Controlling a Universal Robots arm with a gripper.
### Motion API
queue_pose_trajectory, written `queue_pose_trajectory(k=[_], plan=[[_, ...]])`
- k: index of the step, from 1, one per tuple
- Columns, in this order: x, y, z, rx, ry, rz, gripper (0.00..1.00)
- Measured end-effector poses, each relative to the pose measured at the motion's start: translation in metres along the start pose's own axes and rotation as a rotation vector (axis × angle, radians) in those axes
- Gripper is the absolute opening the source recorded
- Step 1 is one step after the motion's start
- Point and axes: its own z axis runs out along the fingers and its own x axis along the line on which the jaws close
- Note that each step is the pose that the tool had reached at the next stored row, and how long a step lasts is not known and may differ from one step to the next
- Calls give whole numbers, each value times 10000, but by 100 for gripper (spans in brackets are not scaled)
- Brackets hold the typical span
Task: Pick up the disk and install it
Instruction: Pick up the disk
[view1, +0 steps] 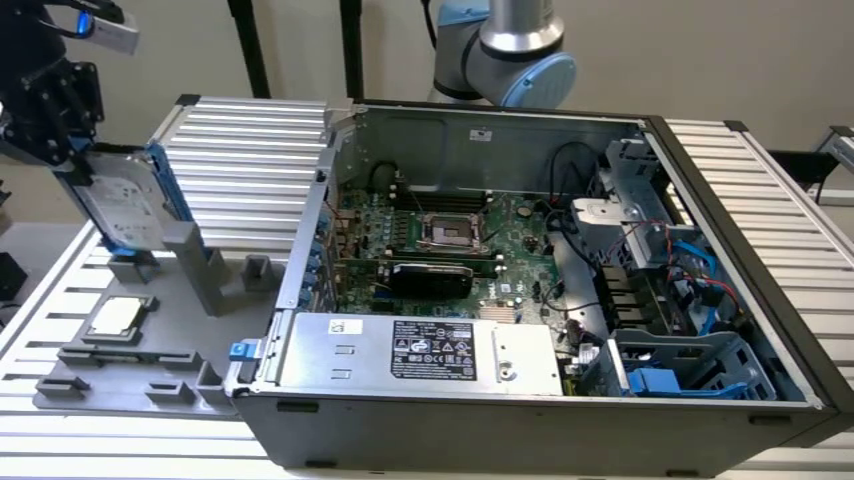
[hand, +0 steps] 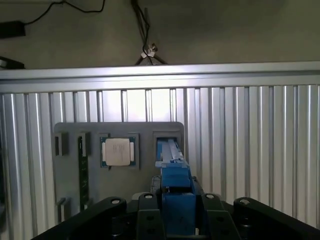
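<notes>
disk (view1: 118, 200) in tool (view1: 74, 150) grip nr fixture (view1: 150, 352)

Open air around the pincer (view1: 83, 160) — cables (view1: 697, 272) crowd the drive bay (view1: 731, 348).

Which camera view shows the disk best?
The exterior view: the disk stands on edge in the gripper, its silver face and blue frame both plain. The wrist view sees it edge-on, a blue strip between the fingers.
</notes>
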Motion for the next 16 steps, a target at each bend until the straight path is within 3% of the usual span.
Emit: queue_pose_trajectory(k=[5,8,11,16], plan=[[-2,-30,-227,1,-1,0,33],[-5,-93,-362,2,-2,-4,33],[-10,-207,-503,1,-23,-13,33],[-17,-428,-729,-10,-109,-23,33]])
